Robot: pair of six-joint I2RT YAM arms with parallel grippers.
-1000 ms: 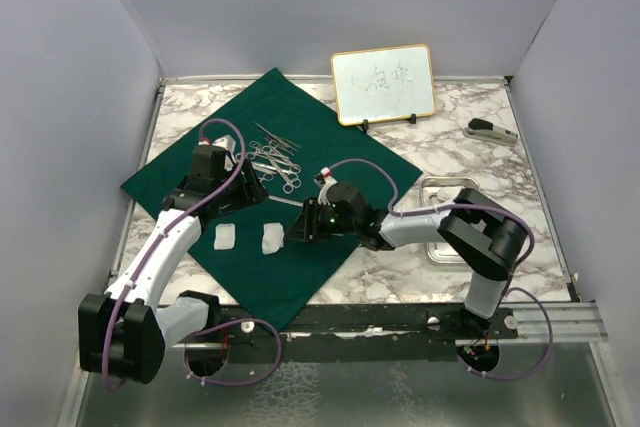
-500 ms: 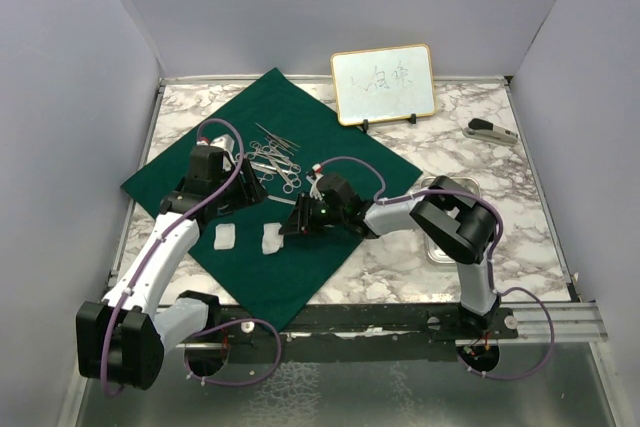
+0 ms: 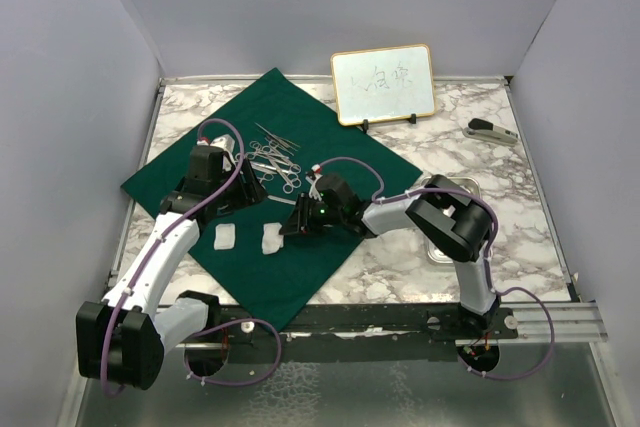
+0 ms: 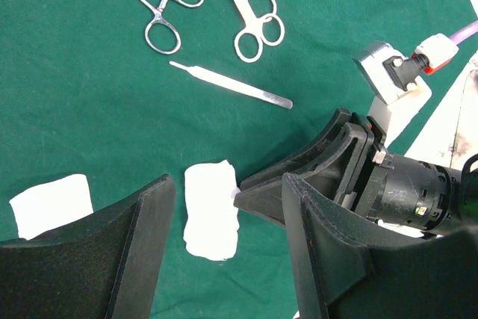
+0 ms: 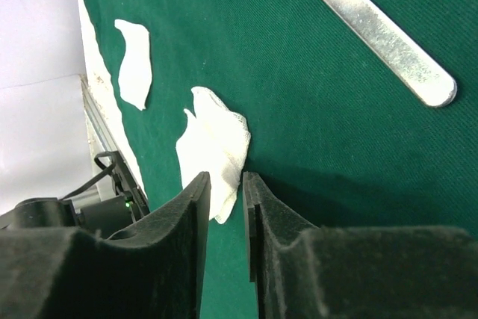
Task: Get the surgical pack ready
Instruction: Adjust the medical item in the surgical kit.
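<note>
Right pincer (image 5: 225, 181) nips gauze (image 5: 213, 143) edge; overhead view hides the contact.

A white, grey-veined marble desk (image 3: 450, 137) carries a dark green cloth (image 3: 290, 277), spread cornerwise over its left and middle. Behind the cloth's right corner a gold-framed whiteboard (image 3: 383, 83) stands tilted on small feet. A steel tray (image 3: 436, 253) lies at right, and a stapler-like object (image 3: 490, 130) near the far right edge.

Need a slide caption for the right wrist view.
Right pincer pinches a gauze square on green cloth, scalpel handle nearby.
</note>
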